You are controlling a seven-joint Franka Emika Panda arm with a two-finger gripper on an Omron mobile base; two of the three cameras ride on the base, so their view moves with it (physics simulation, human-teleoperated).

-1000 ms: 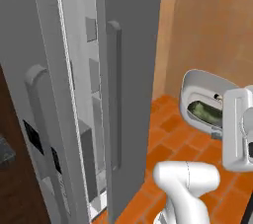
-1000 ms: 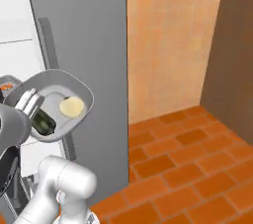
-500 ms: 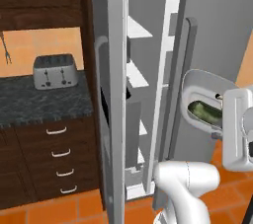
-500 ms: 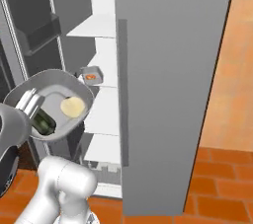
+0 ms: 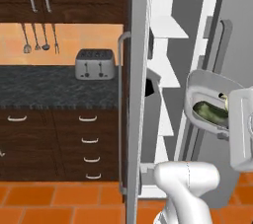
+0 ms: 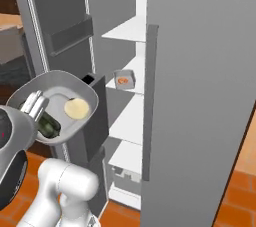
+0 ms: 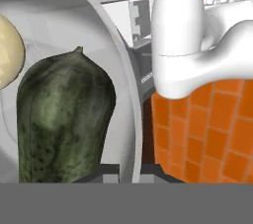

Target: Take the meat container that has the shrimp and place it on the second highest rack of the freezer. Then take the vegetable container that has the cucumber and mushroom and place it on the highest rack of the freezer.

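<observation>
1. Vegetable container (image 6: 56, 105): you see a grey, shallow tray carried at the end of the arm, in front of the open freezer. It holds the dark green cucumber (image 7: 62, 119) and the pale mushroom (image 6: 76, 108).
2. Fingers: the gripper (image 6: 35, 105) meets the container's near rim beside the cucumber; judged from the tray hanging clear of any shelf, the fingers are clenched on that rim, though the contact itself is hidden.
3. Governing relation: the highest rack (image 6: 127, 31) lies above and ahead of the container, so the coming move is likely a lift, then a push inward past the door edge.
4. Meat container (image 6: 123, 79): it sits on the second highest rack (image 6: 131, 75), with the shrimp visible as an orange spot; that step appears done.
5. View differences: the right base view shows both racks and the mushroom; the left base view shows the tray's inside beside the toaster (image 5: 95, 63) and dark surface (image 5: 54, 87); the hand view gives the cucumber close up.
</observation>
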